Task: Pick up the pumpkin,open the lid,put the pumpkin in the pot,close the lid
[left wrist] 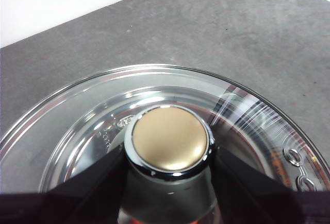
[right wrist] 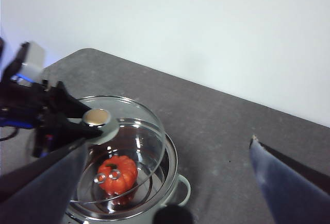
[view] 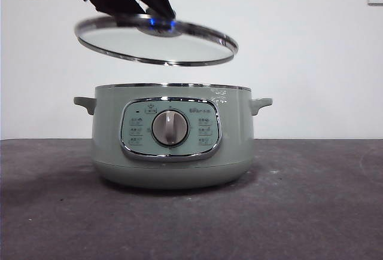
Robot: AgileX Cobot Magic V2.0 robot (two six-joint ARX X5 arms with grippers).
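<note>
Your left claw [view: 157, 22], clamped on the lid [view: 155, 43] knob, holds it tilted above the pot [view: 172, 137], offset toward upper left; pumpkin [right wrist: 117, 175] inside; right claw [right wrist: 170, 183] apart.

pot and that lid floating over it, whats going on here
The left gripper is shut on the knob of the lid and holds the lid tilted in the air above the open pot. The pumpkin already sits inside the pot, seen through the glass in the right wrist view. The right gripper is open and empty, up above the pot. Only closing the lid is left.
</note>
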